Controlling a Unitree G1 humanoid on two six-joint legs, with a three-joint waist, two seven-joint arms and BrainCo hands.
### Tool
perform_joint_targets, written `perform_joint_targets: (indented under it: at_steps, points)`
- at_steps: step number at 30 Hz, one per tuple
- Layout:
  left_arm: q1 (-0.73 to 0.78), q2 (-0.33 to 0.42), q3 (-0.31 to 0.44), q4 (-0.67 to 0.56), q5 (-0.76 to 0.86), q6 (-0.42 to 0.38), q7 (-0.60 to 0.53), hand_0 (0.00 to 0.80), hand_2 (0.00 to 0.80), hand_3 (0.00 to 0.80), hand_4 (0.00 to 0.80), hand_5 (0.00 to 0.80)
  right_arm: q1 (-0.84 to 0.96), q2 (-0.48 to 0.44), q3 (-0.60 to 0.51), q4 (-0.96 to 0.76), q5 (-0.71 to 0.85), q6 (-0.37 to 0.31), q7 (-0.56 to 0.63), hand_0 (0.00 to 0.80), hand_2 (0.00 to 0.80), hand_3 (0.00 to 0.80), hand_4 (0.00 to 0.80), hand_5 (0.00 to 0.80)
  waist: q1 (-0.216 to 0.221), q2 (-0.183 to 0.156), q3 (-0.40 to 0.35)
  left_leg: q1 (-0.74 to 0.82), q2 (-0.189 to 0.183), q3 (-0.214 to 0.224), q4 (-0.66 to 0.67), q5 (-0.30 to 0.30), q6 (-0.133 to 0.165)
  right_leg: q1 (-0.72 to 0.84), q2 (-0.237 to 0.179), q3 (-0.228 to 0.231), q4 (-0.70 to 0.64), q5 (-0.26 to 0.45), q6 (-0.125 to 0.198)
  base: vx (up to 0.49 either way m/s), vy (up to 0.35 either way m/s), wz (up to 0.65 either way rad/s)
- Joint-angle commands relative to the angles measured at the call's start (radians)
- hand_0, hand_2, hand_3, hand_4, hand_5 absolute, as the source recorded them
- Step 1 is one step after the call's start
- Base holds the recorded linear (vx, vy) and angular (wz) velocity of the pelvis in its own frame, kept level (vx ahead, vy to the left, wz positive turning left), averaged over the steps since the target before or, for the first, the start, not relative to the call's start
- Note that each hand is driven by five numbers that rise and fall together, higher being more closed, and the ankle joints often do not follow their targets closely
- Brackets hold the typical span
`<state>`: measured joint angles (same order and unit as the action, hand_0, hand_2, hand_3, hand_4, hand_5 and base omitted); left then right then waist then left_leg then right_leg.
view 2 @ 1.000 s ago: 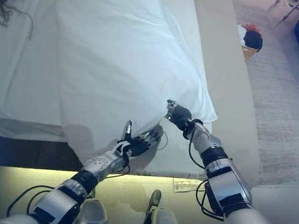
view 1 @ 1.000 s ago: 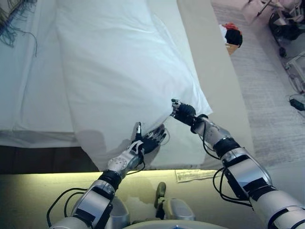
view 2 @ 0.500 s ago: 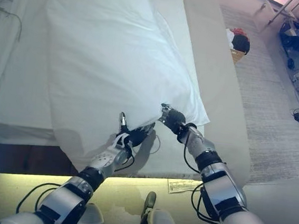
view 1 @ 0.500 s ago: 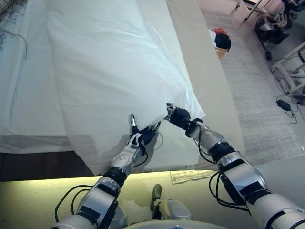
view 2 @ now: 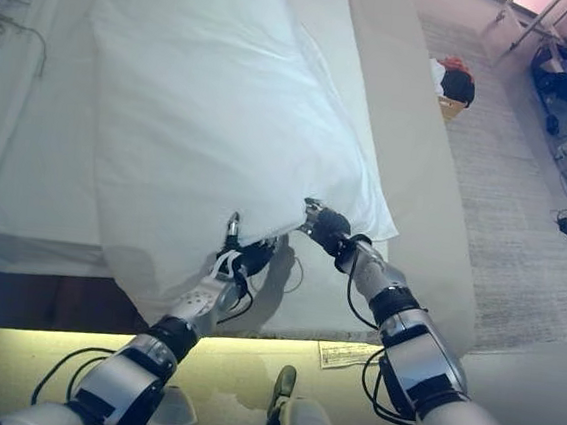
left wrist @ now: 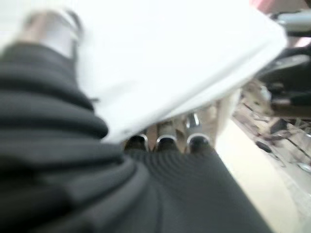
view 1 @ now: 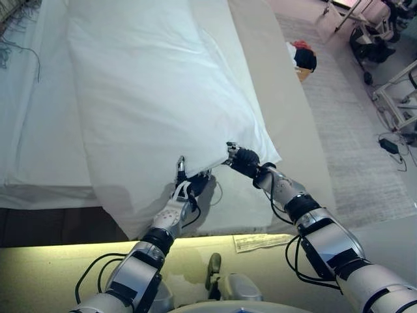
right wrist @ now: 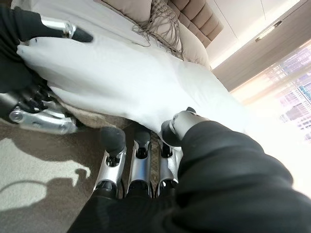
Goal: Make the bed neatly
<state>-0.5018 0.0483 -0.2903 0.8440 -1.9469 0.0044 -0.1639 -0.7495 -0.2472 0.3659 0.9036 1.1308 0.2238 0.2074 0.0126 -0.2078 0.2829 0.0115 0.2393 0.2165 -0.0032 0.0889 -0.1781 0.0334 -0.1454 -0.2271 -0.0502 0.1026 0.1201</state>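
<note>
A white duvet (view 1: 156, 91) lies crosswise on the bed, its near corner hanging over the near long side. My left hand (view 1: 187, 187) is at the duvet's near edge, closing on it, with the thumb (left wrist: 53, 31) on top of the cloth and the fingers (left wrist: 167, 141) beneath. A little to the right, my right hand (view 1: 242, 159) pinches the same edge near the corner; its thumb (right wrist: 182, 124) presses the cloth and its fingers (right wrist: 141, 165) lie under it. The two hands are a short span apart. The right wrist view also shows the left hand (right wrist: 29, 92) closing on the edge.
A white sheet (view 1: 32, 130) covers the bed to the left of the duvet, a beige cover (view 1: 273, 78) to the right. A fringed throw (view 1: 13, 16) lies at the far left. On the grey carpet stand a basket of clothes (view 1: 301, 55) and wheeled equipment (view 1: 374, 36). A paper (view 1: 260, 241) lies on the floor.
My left hand has moved up from an open spread below the duvet to its edge and is closing on it, nearer the right hand. The camera shifted; the right hand keeps its hold.
</note>
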Motion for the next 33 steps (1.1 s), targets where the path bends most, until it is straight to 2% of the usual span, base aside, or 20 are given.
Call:
perform_joint_targets:
  at_steps: [1, 10, 11, 12, 16, 23, 28, 33]
  points:
    - [-0.105, -0.027, 0.044, 0.026, -0.025, -0.039, -0.012, 0.8, 0.8, 0.8, 0.8, 0.8, -0.021, -0.083, -0.021, -0.072, 0.049, -0.053, 0.013, 0.8, 0.8, 0.8, 0.8, 0.8, -0.002, 0.056, -0.037, 0.03, 0.048, -0.005, 0.002, -0.059, 0.001, 0.0, -0.024, -0.024, 0.031, -0.033, 0.061, 0.0, 0.0, 0.0]
    - [-0.079, -0.018, 0.058, 0.023, -0.025, -0.028, -0.046, 0.8, 0.8, 0.8, 0.8, 0.8, 0.02, -0.076, -0.033, -0.063, 0.017, -0.044, -0.016, 0.8, 0.8, 0.8, 0.8, 0.8, 0.007, 0.068, -0.053, 0.055, 0.043, -0.01, -0.006, -0.059, -0.002, 0.026, -0.029, -0.037, 0.026, -0.036, 0.066, 0.046, 0.011, 0.05]
    - [-0.076, -0.017, 0.059, 0.02, -0.025, -0.029, -0.045, 0.8, 0.8, 0.8, 0.8, 0.8, 0.027, -0.074, -0.036, -0.059, 0.004, -0.036, -0.03, 0.778, 0.778, 0.778, 0.778, 0.778, 0.008, 0.07, -0.056, 0.059, 0.042, -0.011, -0.008, -0.06, -0.002, 0.031, -0.029, -0.038, 0.025, -0.037, 0.067, 0.072, 0.013, 0.03]
    - [-0.073, -0.015, 0.062, 0.017, -0.025, -0.03, -0.045, 0.8, 0.8, 0.8, 0.8, 0.8, 0.034, -0.073, -0.039, -0.052, -0.018, -0.022, -0.058, 0.0, 0.0, 0.0, 0.0, 0.0, 0.009, 0.072, -0.06, 0.065, 0.04, -0.011, -0.01, -0.061, -0.002, 0.036, -0.03, -0.04, 0.023, -0.038, 0.068, 0.078, 0.021, 0.02]
    - [-0.056, 0.0, 0.073, 0.008, -0.025, -0.033, -0.047, 0.8, 0.8, 0.8, 0.8, 0.8, 0.068, -0.08, -0.045, -0.019, -0.079, 0.021, -0.091, 0.0, 0.0, 0.0, 0.0, 0.0, 0.012, 0.082, -0.075, 0.088, 0.033, -0.01, -0.024, -0.061, -0.001, 0.055, -0.033, -0.044, 0.017, -0.041, 0.069, 0.07, 0.031, 0.0]
    - [-0.002, 0.054, 0.121, 0.023, -0.025, -0.038, -0.016, 0.8, 0.8, 0.8, 0.8, 0.8, 0.14, -0.093, -0.067, 0.019, -0.113, 0.045, -0.08, 0.0, 0.0, 0.0, 0.0, 0.0, 0.024, 0.112, -0.11, 0.132, 0.018, -0.015, -0.048, -0.058, -0.001, 0.095, -0.044, -0.06, 0.014, -0.053, 0.069, 0.083, 0.048, 0.02]
    - [0.071, 0.118, 0.191, 0.066, 0.002, 0.018, -0.018, 0.8, 0.8, 0.8, 0.8, 0.8, 0.216, -0.107, -0.102, 0.019, -0.169, 0.054, -0.031, 0.0, 0.0, 0.0, 0.0, 0.0, 0.033, 0.141, -0.142, 0.162, 0.002, -0.022, -0.068, -0.059, -0.002, 0.128, -0.057, -0.077, 0.007, -0.066, 0.066, 0.08, 0.081, 0.09]
    - [0.16, 0.174, 0.293, 0.11, 0.08, 0.08, -0.042, 0.8, 0.8, 0.8, 0.8, 0.8, 0.288, -0.137, -0.136, 0.007, -0.216, 0.049, 0.013, 0.0, 0.0, 0.0, 0.0, 0.0, 0.044, 0.168, -0.163, 0.18, -0.016, -0.034, -0.072, -0.064, -0.001, 0.155, -0.067, -0.096, 0.004, -0.076, 0.061, 0.055, 0.083, 0.11]
